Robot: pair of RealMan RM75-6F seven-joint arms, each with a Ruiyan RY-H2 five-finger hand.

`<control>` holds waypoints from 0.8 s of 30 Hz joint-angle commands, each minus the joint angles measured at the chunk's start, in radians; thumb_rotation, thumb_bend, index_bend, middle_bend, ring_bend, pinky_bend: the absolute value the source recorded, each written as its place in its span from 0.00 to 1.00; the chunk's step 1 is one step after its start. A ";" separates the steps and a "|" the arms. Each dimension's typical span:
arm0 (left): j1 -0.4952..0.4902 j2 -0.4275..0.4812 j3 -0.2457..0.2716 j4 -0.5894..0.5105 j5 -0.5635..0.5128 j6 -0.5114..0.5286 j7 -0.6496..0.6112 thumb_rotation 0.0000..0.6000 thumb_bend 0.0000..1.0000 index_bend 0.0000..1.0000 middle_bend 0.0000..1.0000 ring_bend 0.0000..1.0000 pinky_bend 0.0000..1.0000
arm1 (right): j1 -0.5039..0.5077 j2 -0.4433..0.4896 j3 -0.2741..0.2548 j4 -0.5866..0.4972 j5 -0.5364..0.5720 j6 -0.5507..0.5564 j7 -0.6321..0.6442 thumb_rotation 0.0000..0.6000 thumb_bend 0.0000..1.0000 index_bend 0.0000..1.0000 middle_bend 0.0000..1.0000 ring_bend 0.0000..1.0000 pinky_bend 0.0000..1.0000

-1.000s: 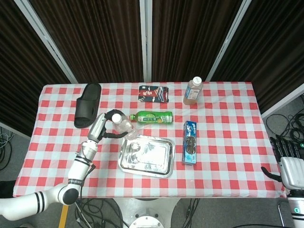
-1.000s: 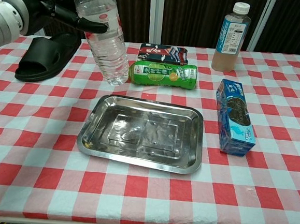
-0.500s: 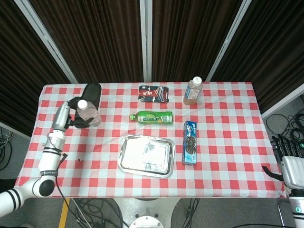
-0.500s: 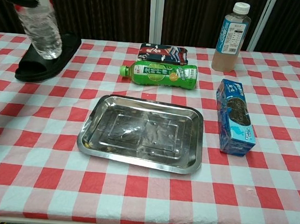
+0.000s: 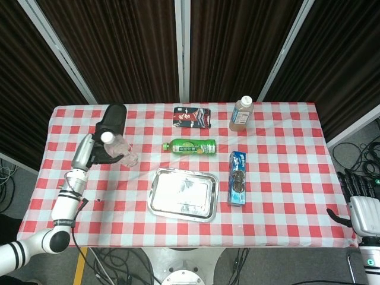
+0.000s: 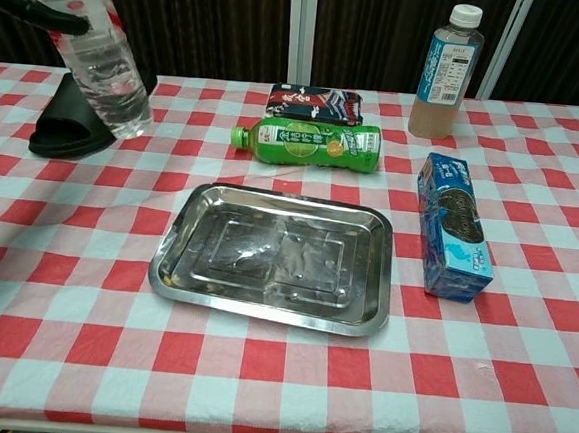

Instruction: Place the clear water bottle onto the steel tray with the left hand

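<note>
My left hand (image 5: pixel 98 153) grips the clear water bottle (image 5: pixel 120 149) around its middle and holds it tilted above the table's left side, beside the black slipper. In the chest view the bottle (image 6: pixel 100 49) hangs at the upper left, with only the dark fingers (image 6: pixel 30 8) showing at the frame edge. The steel tray (image 5: pixel 183 193) lies empty at the table's middle front, well to the right of the bottle; in the chest view the tray (image 6: pixel 274 257) sits at centre. My right hand (image 5: pixel 362 202) stays off the table's right edge, fingers apart, holding nothing.
A black slipper (image 5: pixel 111 125) lies at the back left. A green bottle (image 5: pixel 190 146) lies on its side behind the tray, with a dark packet (image 5: pixel 192 117) further back. A tea bottle (image 5: pixel 241 113) stands back right. A blue biscuit box (image 5: pixel 237 177) lies right of the tray.
The left hand carried the bottle from beside the tray far out to the left, then came back a little to the right, with the bottle now more tilted. The right hand stayed still.
</note>
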 commanded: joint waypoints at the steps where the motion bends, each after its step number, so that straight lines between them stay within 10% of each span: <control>1: -0.026 -0.061 0.014 -0.031 0.033 0.003 0.002 1.00 0.27 0.52 0.60 0.47 0.50 | -0.002 0.001 0.002 -0.002 0.002 0.005 0.000 1.00 0.11 0.00 0.00 0.00 0.00; 24: -0.024 -0.260 0.107 -0.056 0.097 0.082 0.041 1.00 0.27 0.53 0.60 0.47 0.50 | -0.001 0.002 0.003 0.007 0.006 -0.004 0.016 1.00 0.11 0.00 0.00 0.00 0.00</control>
